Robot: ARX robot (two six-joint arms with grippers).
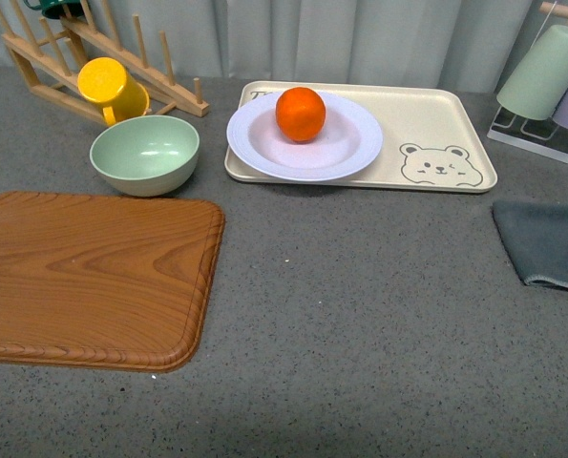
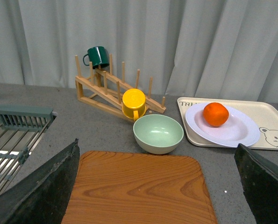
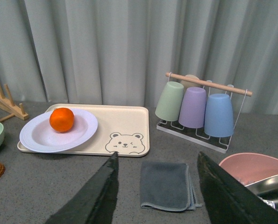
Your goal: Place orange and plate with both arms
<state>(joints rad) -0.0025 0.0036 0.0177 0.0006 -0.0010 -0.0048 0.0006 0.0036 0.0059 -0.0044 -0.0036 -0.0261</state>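
Orange [image 1: 300, 114] sitting in the plate [image 1: 264, 143], slightly toward the far side of its well, green stem spot not discernible. Plate resting on the left part of the beige bear tray [image 1: 436, 124], its near-left rim overhanging the tray edge a little; bear face printed on the tray's near-right corner. Mint green bowl [image 1: 145, 153] upright on the grey counter [image 1: 360, 305], just beside the plate to its left, not touching so far as can be told. Yellow cup [image 1: 112, 89] tipped on its side against the wooden peg rack [image 1: 121, 57] behind the bowl; dark green mug [image 2: 98, 56] perched at the rack's high end, seen from the left wrist. Wooden cutting board [image 1: 83, 277] lying flat at near left, well apart from the tray. Folded grey cloth [image 1: 546, 243] at the right edge, near the tray's right end. Rack of 3 upturned cups [image 3: 195, 107], green, purple and blue, beyond the cloth. Neither arm visible from the front. Left gripper [image 2: 157, 186] with 2 dark fingers [image 2: 40, 191] spread wide, nothing between them, hovering above the board. Right gripper [image 3: 157, 191] likewise parted, fingers [image 3: 94, 196] on either side of the cloth below, holding nothing.
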